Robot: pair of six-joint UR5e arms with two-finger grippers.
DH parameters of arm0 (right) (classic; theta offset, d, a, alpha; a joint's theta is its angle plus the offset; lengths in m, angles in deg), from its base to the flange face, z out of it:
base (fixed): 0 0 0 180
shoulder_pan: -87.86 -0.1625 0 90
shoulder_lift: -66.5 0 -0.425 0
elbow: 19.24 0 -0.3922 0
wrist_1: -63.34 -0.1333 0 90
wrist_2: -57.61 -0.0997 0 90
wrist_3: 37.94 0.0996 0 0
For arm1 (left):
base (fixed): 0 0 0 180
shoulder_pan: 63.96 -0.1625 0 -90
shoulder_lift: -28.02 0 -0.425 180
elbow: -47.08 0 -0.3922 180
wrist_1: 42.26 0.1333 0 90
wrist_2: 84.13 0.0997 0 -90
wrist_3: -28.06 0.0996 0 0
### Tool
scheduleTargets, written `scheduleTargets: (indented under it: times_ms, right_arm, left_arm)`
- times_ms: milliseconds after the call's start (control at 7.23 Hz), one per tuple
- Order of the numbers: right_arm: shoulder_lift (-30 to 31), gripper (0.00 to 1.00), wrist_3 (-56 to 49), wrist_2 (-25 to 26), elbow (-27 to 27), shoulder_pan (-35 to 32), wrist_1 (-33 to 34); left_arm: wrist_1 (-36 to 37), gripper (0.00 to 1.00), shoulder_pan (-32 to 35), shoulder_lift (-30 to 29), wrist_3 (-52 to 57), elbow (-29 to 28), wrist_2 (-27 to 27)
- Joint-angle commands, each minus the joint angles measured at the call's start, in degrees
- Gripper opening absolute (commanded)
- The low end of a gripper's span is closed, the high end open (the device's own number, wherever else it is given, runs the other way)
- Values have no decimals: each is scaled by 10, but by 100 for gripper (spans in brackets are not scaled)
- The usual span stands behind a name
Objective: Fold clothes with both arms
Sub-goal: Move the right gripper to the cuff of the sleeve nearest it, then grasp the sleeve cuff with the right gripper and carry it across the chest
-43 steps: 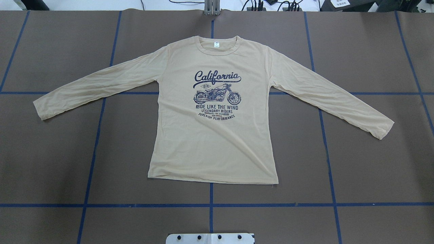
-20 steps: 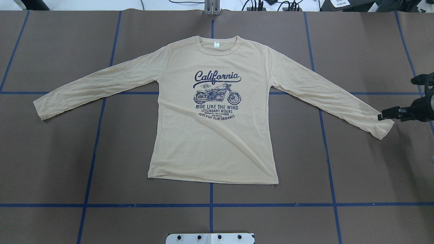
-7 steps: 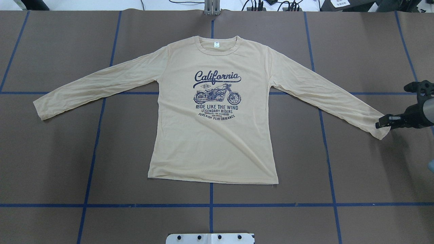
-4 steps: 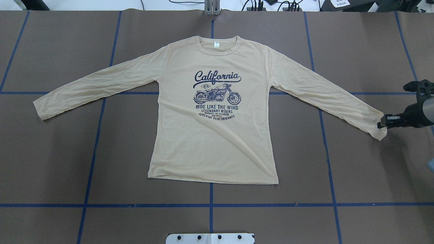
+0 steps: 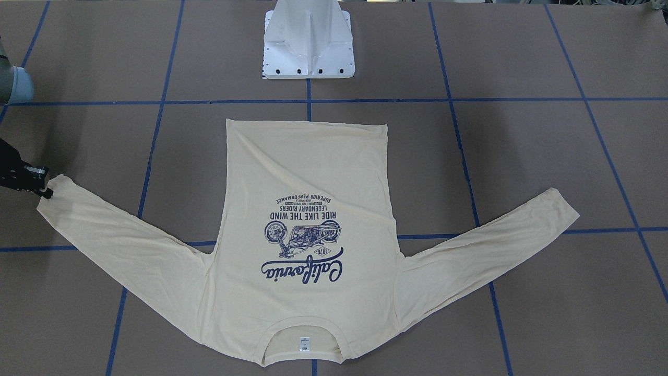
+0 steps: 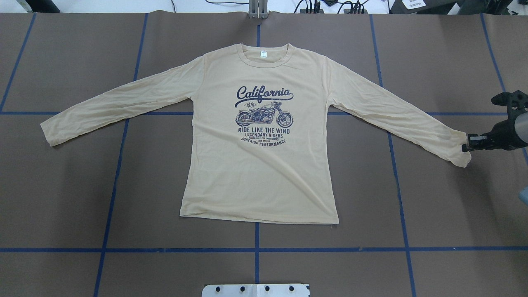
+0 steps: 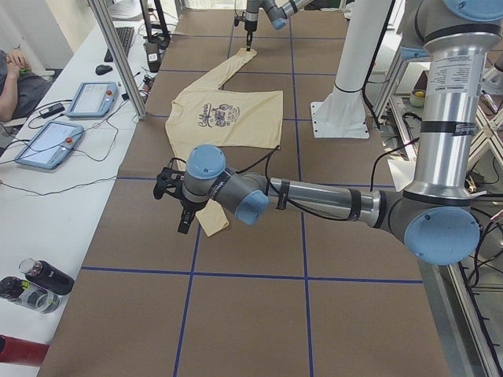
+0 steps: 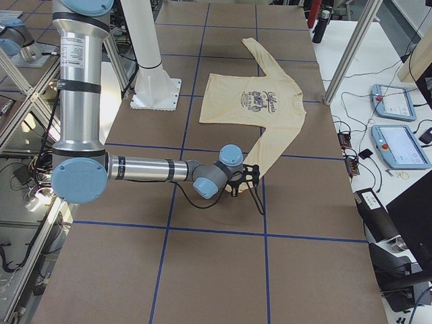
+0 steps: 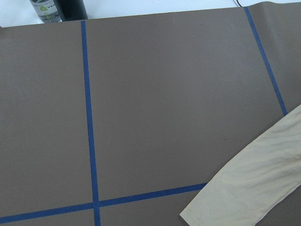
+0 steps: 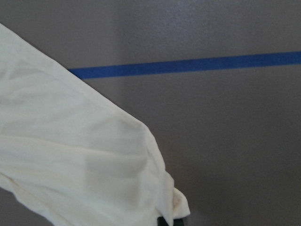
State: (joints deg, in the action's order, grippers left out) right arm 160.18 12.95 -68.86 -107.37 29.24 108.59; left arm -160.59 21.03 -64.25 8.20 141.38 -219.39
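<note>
Left gripper (image 7: pixel 183 222) is seen only in the left side view, held high near the T-shirt (image 6: pixel 260 173)'s cuff, state untellable; right gripper (image 6: pixel 466 147) is clamped on the other cuff.

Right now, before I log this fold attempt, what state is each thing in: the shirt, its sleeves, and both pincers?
T-shirt: flat, print up, unfolded.
Left-side sleeve: lying flat, outstretched.
Right-side cuff: bunched, pinched in the right pincer.
Right pincer: shut on the right-side cuff.
Left pincer: by the left-side sleeve's end; open or shut, cannot tell.
</note>
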Motion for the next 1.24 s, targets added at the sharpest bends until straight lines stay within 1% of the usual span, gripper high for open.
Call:
scheduleTargets:
  times_ms: [0, 138, 277, 553, 691, 1106]
  right_arm:
    - [-7, 0, 6, -13, -94, -9, 117]
    - [-30, 0, 13, -16, -126, -9, 164]
    - [-86, 0, 15, -18, -134, -8, 209]
    - [-208, 0, 70, -28, -128, 7, 281]
    - [-237, 0, 70, -46, -127, 7, 290]
    - [-315, 0, 72, -47, -117, 12, 289]
  left_arm:
    - [0, 99, 0, 1, 0, 0, 0]
    - [0, 99, 0, 1, 1, -2, 0]
    - [0, 99, 0, 1, 2, -3, 0]
    - [1, 99, 0, 1, 1, -6, 0]
    - [0, 99, 0, 0, 2, -14, 0]
    - [0, 99, 0, 1, 2, -20, 0]
